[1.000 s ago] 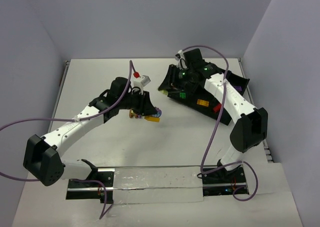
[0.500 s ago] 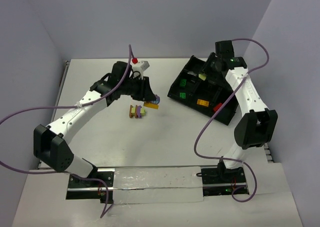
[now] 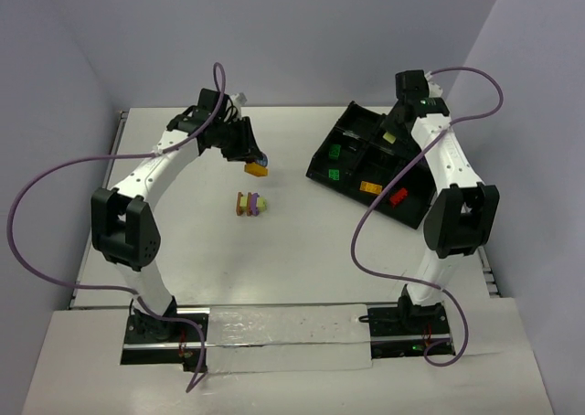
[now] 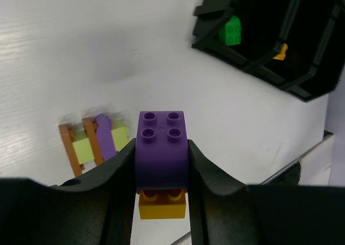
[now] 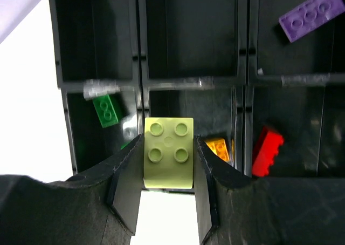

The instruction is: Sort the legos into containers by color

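The black tray (image 3: 327, 141) sits far right, green, orange, red and purple legos (image 5: 106, 111) already in its compartments (image 5: 188, 34). Above it the right gripper (image 5: 168, 164) clamps a yellow-green brick (image 5: 168, 150), probably to drop it in its own compartment. The left gripper (image 4: 161, 153) pinches a purple brick (image 4: 161, 142) stacked on an orange brick (image 4: 161, 203), now raised farther from the leftover cluster (image 3: 250, 203) than half a second ago
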Motion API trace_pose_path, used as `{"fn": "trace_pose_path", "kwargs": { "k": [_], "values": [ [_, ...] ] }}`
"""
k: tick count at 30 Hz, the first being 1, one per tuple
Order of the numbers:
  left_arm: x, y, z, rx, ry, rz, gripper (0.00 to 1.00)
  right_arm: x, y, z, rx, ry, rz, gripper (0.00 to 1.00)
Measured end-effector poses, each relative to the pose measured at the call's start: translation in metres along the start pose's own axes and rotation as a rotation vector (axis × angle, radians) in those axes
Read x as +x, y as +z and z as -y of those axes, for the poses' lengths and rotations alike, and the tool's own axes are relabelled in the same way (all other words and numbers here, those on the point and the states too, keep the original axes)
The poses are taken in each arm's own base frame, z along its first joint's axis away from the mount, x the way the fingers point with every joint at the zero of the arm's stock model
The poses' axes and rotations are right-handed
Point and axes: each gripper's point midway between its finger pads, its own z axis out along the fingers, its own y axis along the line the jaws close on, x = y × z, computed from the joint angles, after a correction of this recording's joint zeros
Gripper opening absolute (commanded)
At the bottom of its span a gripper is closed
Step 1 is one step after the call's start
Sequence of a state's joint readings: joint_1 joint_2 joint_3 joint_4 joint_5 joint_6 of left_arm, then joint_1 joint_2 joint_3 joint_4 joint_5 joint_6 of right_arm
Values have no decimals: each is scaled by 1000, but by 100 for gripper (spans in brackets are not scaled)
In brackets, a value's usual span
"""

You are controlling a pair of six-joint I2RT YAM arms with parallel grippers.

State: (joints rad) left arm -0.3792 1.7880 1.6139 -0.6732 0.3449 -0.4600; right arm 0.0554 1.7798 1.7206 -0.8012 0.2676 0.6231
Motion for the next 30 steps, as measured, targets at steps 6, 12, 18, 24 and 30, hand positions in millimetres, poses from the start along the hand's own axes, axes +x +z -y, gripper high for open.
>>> {"fn": "trace_pose_path", "kwargs": {
  "k": [6, 12, 18, 24, 30],
  "values": [
    [-24, -12, -4, -103, -34, 72, 0, -8, 6, 7, 41, 37, 28, 0],
    [-58, -32, 10, -107, -22, 176, 0, -6, 17, 24, 84, 85, 27, 0],
    [-59, -35, 6, -138, -29, 184, 0, -15, 37, 20, 105, 105, 28, 2],
    [-57, -35, 0, -169, -32, 180, 0, -24, 77, 20, 138, 131, 18, 10],
    [-51, -37, -6, -193, -35, 175, 0, -20, 101, 27, 171, 134, -4, 10]
  ]
}}
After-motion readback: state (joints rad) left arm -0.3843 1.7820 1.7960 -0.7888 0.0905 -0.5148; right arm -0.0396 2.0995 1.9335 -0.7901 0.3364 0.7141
